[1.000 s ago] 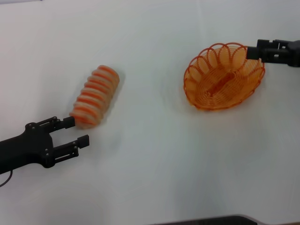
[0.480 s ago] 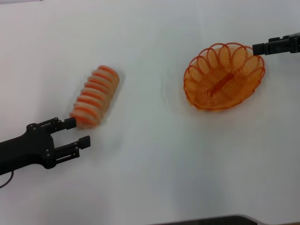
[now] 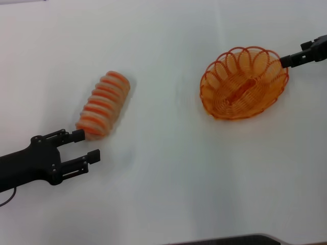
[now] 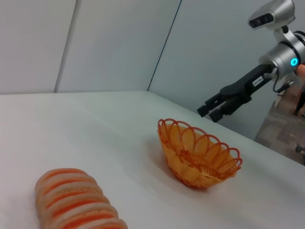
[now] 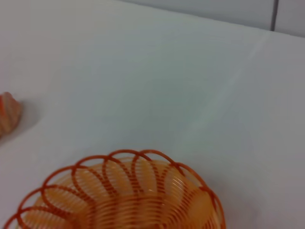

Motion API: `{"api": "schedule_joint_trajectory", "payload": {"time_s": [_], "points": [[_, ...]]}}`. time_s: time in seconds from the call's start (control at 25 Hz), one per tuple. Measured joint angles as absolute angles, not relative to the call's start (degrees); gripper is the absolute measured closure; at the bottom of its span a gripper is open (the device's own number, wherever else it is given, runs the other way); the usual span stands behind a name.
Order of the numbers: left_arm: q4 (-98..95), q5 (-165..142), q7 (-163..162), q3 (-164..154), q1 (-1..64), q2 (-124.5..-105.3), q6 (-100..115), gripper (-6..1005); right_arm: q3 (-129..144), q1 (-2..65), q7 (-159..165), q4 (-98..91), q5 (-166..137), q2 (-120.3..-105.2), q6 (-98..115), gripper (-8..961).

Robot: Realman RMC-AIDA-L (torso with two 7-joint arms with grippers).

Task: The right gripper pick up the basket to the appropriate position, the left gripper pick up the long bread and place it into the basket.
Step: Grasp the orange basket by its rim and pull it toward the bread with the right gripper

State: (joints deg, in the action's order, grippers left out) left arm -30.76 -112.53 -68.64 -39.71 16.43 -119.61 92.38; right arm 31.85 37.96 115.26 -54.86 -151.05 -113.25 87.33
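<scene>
The long bread (image 3: 103,104), tan with orange stripes, lies on the white table at the left; it also shows in the left wrist view (image 4: 76,202) and as an end in the right wrist view (image 5: 8,112). My left gripper (image 3: 87,145) is open just in front of the bread's near end, one fingertip almost touching it. The orange wire basket (image 3: 209,71) stands empty at the right (image 4: 198,157) (image 5: 128,200). My right gripper (image 3: 282,61) hangs by the basket's far right rim; the left wrist view shows the right gripper (image 4: 212,110) open, raised clear of the rim and holding nothing.
A white tabletop (image 3: 163,168) stretches between the bread and the basket. A dark edge (image 3: 230,240) runs along the table's front. Grey wall panels (image 4: 119,43) stand behind the table.
My right gripper has moved down and sideways, staying by the basket's right rim. The basket stays where it was. My left gripper has barely shifted.
</scene>
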Motion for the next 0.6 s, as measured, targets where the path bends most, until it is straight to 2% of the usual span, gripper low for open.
{"api": "schedule_joint_trajectory", "payload": {"time_s": [0.32,0.6], "points": [[-30.77,-112.55,-68.61,-39.73,16.55,-119.72,92.37,278,34.50,38.36,113.64,-54.48,-152.01,-114.01,82.32,86],[-30.76,-112.58,-68.59,-39.72,17.06,-119.88,92.37,279,34.79,38.42,110.06,-54.01,-151.61,-116.02,78.53,91]]}}
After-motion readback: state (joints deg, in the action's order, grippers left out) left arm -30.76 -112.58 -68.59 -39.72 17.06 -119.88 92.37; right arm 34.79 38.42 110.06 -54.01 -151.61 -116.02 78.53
